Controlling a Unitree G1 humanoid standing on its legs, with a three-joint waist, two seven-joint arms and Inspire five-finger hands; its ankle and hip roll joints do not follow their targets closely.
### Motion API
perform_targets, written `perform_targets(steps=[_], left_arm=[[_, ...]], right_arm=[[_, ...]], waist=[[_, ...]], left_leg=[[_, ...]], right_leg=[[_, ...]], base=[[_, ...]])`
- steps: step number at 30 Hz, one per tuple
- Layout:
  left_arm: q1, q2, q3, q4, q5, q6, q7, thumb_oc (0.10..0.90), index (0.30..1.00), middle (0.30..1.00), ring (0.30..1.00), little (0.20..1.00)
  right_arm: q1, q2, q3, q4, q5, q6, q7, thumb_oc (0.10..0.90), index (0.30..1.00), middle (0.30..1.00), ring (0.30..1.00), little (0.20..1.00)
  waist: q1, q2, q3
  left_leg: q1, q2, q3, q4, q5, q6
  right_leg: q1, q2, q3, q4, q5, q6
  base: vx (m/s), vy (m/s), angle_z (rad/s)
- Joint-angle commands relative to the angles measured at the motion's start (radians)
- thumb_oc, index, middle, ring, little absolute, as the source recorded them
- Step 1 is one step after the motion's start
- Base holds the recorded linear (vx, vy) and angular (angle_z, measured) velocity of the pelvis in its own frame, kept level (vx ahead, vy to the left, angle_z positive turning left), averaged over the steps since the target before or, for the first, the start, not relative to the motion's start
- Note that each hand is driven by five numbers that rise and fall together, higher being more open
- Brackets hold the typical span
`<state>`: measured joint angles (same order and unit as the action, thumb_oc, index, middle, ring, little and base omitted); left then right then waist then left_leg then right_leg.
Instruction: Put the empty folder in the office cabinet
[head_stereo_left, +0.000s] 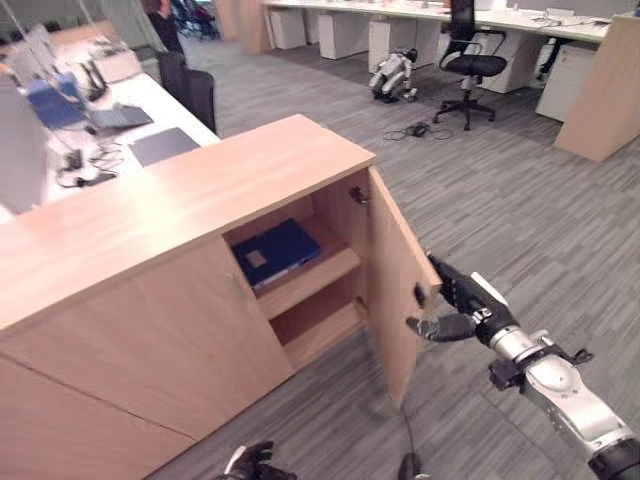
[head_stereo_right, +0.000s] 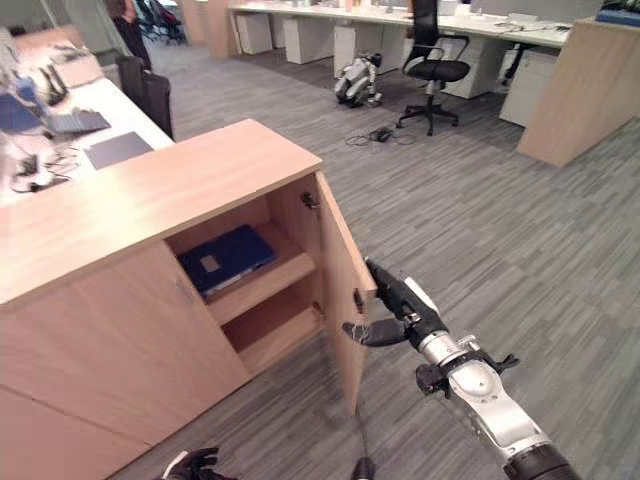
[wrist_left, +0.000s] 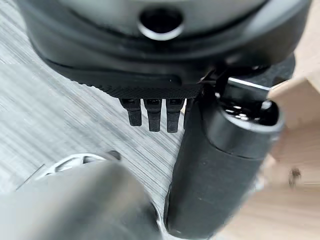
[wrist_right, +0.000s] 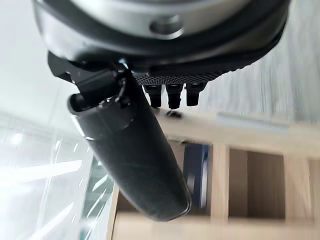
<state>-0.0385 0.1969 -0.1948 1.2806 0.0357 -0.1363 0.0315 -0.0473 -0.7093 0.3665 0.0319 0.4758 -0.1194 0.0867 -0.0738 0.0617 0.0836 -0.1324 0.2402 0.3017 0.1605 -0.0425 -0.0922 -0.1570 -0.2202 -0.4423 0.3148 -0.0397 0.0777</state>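
Left hand (head_stereo_left: 255, 462) at 6 o'clock low by the floor, dark fingers spread, holding nothing. Right hand (head_stereo_left: 462, 302) at 4 o'clock, fingers straight against the outer edge of the open light-wood cabinet door (head_stereo_left: 397, 272), thumb spread below; nothing gripped. Door stands wide, betw. hand and shelves. Blue flat folder (head_stereo_left: 277, 252) lies on upper shelf of the light-wood office cabinet (head_stereo_left: 190, 200), approx centre. Lower shelf below it. Beyond, 10 o'clock: white desk (head_stereo_left: 150, 100) w/ laptop (head_stereo_left: 118, 117). 1 o'clock: black swivel office chair (head_stereo_left: 468, 68), small white robot dog (head_stereo_left: 392, 75) on grey carpet.
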Motion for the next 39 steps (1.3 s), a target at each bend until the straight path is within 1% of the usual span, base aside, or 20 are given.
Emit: perform_targets(steps=[1,2,4,5,8,9,10,11,12,14,15,17,20,22,23,27,30,37,38,39], left_arm=[[-0.006,0.106,-0.016,-0.021,0.062,0.013,0.021,0.800,0.900,0.900,0.900,0.900],[-0.007,0.108,-0.014,-0.021,0.062,0.013,0.021,0.800,0.900,0.900,0.900,0.900],[-0.022,0.120,-0.028,-0.027,0.057,0.012,0.033,0.800,0.900,0.900,0.900,0.900],[-0.023,0.122,-0.025,-0.027,0.056,0.013,0.033,0.800,0.900,0.900,0.900,0.900],[-0.038,0.142,-0.011,-0.044,0.023,0.016,0.055,0.800,0.900,0.900,0.900,0.900],[-0.052,0.151,-0.011,-0.054,0.002,0.022,0.071,0.800,0.900,0.900,0.900,0.900],[-0.053,0.152,-0.011,-0.054,0.002,0.023,0.071,0.800,0.900,0.900,0.900,0.900],[-0.054,0.154,-0.007,-0.055,-0.011,0.025,0.074,0.800,0.900,0.900,0.900,0.900],[-0.058,0.153,-0.006,-0.049,-0.022,0.027,0.077,0.800,0.900,0.900,0.900,0.900],[-0.067,0.150,-0.014,-0.038,-0.022,0.025,0.076,0.800,0.900,0.900,0.900,0.900],[-0.070,0.147,-0.027,-0.032,-0.006,0.024,0.074,0.800,0.900,0.900,0.900,0.900],[-0.079,0.145,-0.053,-0.007,0.041,0.024,0.058,0.800,0.900,0.900,0.900,0.900],[-0.077,0.137,-0.050,0.014,0.076,0.031,0.050,0.800,0.900,0.900,0.900,0.900],[-0.077,0.137,-0.050,0.014,0.076,0.031,0.050,0.800,0.900,0.900,0.900,0.900],[-0.061,0.128,-0.036,0.030,0.103,0.040,0.048,0.800,0.900,0.900,0.900,0.900],[-0.016,0.097,-0.050,0.015,0.132,0.037,0.031,0.800,0.900,0.900,0.900,0.900],[-0.004,0.088,-0.056,0.006,0.120,0.035,0.028,0.800,0.900,0.900,0.900,0.900],[-0.002,0.068,-0.093,-0.043,0.041,0.018,0.019,0.800,0.900,0.900,0.900,0.900],[-0.003,0.069,-0.093,-0.043,0.041,0.018,0.019,0.800,0.900,0.900,0.900,0.900],[-0.009,0.064,-0.108,-0.046,0.030,0.015,0.012,0.800,0.900,0.900,0.900,0.900]], right_arm=[[-0.238,0.168,0.178,-0.105,-0.043,-0.066,0.147,0.800,0.900,0.900,0.900,0.900],[-0.241,0.172,0.180,-0.101,-0.043,-0.067,0.147,0.800,0.900,0.900,0.900,0.900],[-0.359,0.277,0.235,-0.078,-0.073,-0.078,0.095,0.800,0.900,0.900,0.900,0.900],[-0.363,0.281,0.238,-0.074,-0.074,-0.079,0.094,0.800,0.900,0.900,0.900,0.900],[-0.464,0.377,0.278,-0.062,-0.082,-0.094,0.065,0.800,0.900,0.900,0.900,0.900],[-0.457,0.393,0.274,-0.076,-0.063,-0.099,0.048,0.800,0.900,0.900,0.900,0.900],[-0.458,0.393,0.273,-0.076,-0.063,-0.099,0.047,0.800,0.900,0.900,0.900,0.900],[-0.458,0.392,0.271,-0.092,-0.057,-0.102,0.043,0.800,0.900,0.900,0.900,0.900],[-0.444,0.379,0.260,-0.118,-0.044,-0.102,0.043,0.800,0.900,0.900,0.900,0.900],[-0.419,0.358,0.236,-0.152,-0.017,-0.106,0.044,0.800,0.900,0.900,0.900,0.900],[-0.398,0.343,0.217,-0.158,-0.008,-0.108,0.041,0.800,0.900,0.900,0.900,0.900],[-0.318,0.308,0.172,-0.132,-0.011,-0.108,0.036,0.800,0.900,0.900,0.900,0.900],[-0.227,0.290,0.134,-0.085,-0.053,-0.098,0.033,0.800,0.900,0.900,0.900,0.900],[-0.227,0.290,0.134,-0.086,-0.053,-0.098,0.033,0.800,0.900,0.900,0.900,0.900],[-0.110,0.271,0.090,0.001,-0.128,-0.085,0.013,0.800,0.900,0.900,0.900,0.900],[0.051,0.289,0.007,0.225,-0.211,-0.063,-0.021,0.800,0.900,0.900,0.900,0.900],[0.075,0.307,-0.021,0.320,-0.227,-0.061,-0.045,0.800,0.900,0.900,0.900,0.900],[0.059,0.370,-0.074,0.875,-0.330,-0.029,-0.131,0.800,0.900,0.900,0.900,0.900],[0.057,0.371,-0.074,0.878,-0.330,-0.031,-0.131,0.800,0.900,0.900,0.900,0.900],[0.048,0.389,-0.096,1.002,-0.320,-0.015,-0.138,0.800,0.900,0.900,0.900,0.900]], waist=[[0.139,-0.076,0.049],[0.135,-0.080,0.050],[0.180,-0.081,0.039],[0.177,-0.086,0.041],[0.223,-0.085,0.048],[0.225,-0.082,0.050],[0.224,-0.083,0.047],[0.219,-0.080,0.050],[0.204,-0.075,0.052],[0.186,-0.067,0.059],[0.169,-0.066,0.062],[0.136,-0.082,0.062],[0.113,-0.090,0.061],[0.113,-0.090,0.061],[0.104,-0.097,0.050],[0.084,-0.081,0.025],[0.075,-0.075,0.020],[0.057,-0.055,0.012],[0.058,-0.056,0.013],[0.053,-0.052,0.012]], left_leg=[[0.137,-0.042,0.002,-0.133,0.065,-0.044],[0.137,-0.045,0.000,-0.134,0.066,-0.043],[0.137,-0.092,-0.020,-0.159,0.050,-0.006],[0.137,-0.097,-0.021,-0.161,0.051,-0.004],[0.158,-0.141,-0.033,-0.175,0.028,0.037],[0.166,-0.156,-0.085,-0.181,0.030,0.045],[0.160,-0.157,-0.086,-0.181,0.033,0.047],[0.174,-0.162,-0.116,-0.194,0.033,0.047],[0.180,-0.166,-0.158,-0.204,0.039,0.047],[0.185,-0.171,-0.220,-0.211,0.043,0.047],[0.190,-0.176,-0.251,-0.215,0.041,0.047],[0.197,-0.202,-0.310,-0.219,0.037,0.047],[0.210,-0.209,-0.340,-0.226,0.031,0.046],[0.210,-0.209,-0.340,-0.226,0.031,0.046],[0.212,-0.214,-0.347,-0.228,0.027,0.044],[0.237,-0.211,-0.341,-0.236,0.014,0.042],[0.246,-0.208,-0.335,-0.238,0.010,0.040],[0.266,-0.194,-0.288,-0.244,0.004,0.033],[0.267,-0.194,-0.287,-0.244,0.003,0.033],[0.274,-0.191,-0.276,-0.246,0.001,0.032]], right_leg=[[0.279,-0.069,-0.090,-0.261,0.024,0.078],[0.279,-0.073,-0.092,-0.258,0.022,0.080],[0.273,-0.132,-0.141,-0.171,0.032,0.100],[0.270,-0.139,-0.140,-0.164,0.029,0.102],[0.243,-0.214,-0.159,-0.002,0.079,0.145],[0.224,-0.203,-0.073,0.040,0.114,0.154],[0.220,-0.203,-0.074,0.037,0.119,0.154],[0.209,-0.180,-0.005,0.046,0.103,0.147],[0.190,-0.127,0.084,0.026,0.062,0.133],[0.164,-0.047,0.192,-0.027,0.004,0.118],[0.154,-0.013,0.225,-0.062,-0.024,0.106],[0.147,0.037,0.290,-0.170,-0.019,0.094],[0.142,0.054,0.337,-0.191,-0.002,0.105],[0.142,0.054,0.337,-0.191,-0.002,0.105],[0.177,0.045,0.344,-0.231,0.005,0.099],[0.221,0.046,0.339,-0.286,0.009,0.093],[0.233,0.049,0.346,-0.310,0.014,0.092],[0.255,0.058,0.377,-0.378,0.037,0.092],[0.256,0.058,0.378,-0.378,0.037,0.092],[0.259,0.060,0.381,-0.384,0.038,0.092]], base=[[0.03,0.202,2.04],[0.01,0.198,1.83],[0.02,0.223,1.37],[0.02,0.183,1.06],[0.07,0.181,0.79],[0.10,0.078,0.63],[0.12,0.042,1.05],[0.09,0.054,1.58],[0.12,0.054,1.46],[0.12,0.021,1.17],[0.16,0.001,0.92],[0.13,-0.015,1.03],[0.06,-0.023,0.97],[0.03,-0.030,0.44],[0.06,-0.052,0.10],[0.06,-0.044,-0.11],[0.03,-0.030,-0.12],[0.00,-0.045,-0.26],[0.03,-0.062,-0.17],[0.02,-0.041,-0.08]])
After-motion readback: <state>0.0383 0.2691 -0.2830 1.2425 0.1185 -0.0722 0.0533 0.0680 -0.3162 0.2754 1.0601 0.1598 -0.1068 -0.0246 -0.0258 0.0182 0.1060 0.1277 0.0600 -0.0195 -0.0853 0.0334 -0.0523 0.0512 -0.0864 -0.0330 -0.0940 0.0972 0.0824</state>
